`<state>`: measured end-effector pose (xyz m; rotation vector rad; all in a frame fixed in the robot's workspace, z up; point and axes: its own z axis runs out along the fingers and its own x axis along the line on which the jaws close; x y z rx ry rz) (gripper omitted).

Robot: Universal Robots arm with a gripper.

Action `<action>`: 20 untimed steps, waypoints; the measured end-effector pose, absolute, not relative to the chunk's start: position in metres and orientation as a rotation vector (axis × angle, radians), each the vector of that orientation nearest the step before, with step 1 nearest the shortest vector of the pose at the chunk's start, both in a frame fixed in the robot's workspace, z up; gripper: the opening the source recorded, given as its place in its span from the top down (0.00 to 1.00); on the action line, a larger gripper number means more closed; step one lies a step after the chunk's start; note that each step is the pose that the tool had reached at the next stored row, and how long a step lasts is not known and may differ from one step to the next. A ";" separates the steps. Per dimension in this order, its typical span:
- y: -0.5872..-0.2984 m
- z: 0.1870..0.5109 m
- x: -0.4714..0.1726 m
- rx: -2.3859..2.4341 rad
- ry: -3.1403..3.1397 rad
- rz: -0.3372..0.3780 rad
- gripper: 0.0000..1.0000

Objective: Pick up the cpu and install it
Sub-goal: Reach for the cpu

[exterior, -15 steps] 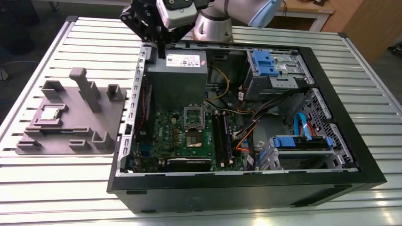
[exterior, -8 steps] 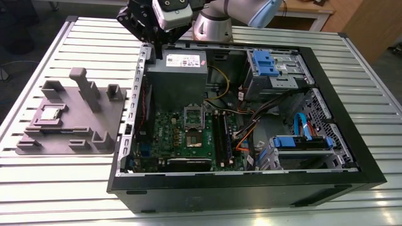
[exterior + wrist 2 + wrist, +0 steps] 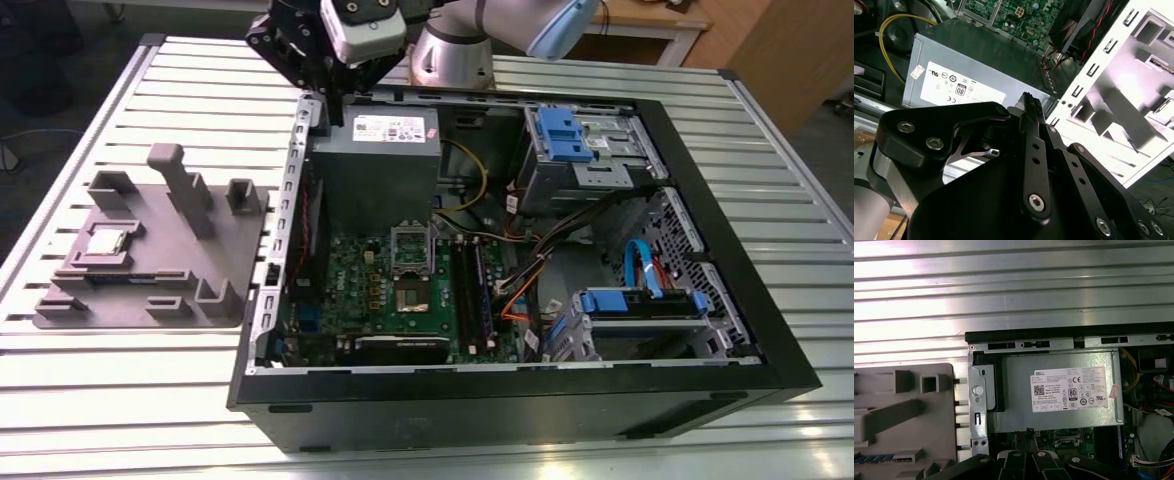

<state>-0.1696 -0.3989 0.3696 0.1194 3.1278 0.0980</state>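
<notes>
— Where's the cpu (image 3: 107, 242)?
— On the grey tray (image 3: 234, 252), on the bench (image 3: 120, 400) beside the computer case (image 3: 534, 405). The gripper (image 3: 320, 95) hangs above the power supply (image 3: 374, 165), fingers (image 3: 1030, 107) closed on nothing

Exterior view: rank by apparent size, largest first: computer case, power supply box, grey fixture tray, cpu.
1. computer case
2. grey fixture tray
3. power supply box
4. cpu, by far the smallest, lying on the tray

The tray and the case sit at a similar distance from the camera, so this order looks safe.
</notes>
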 end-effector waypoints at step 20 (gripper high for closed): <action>-0.399 0.367 -0.181 0.120 3.129 0.101 0.90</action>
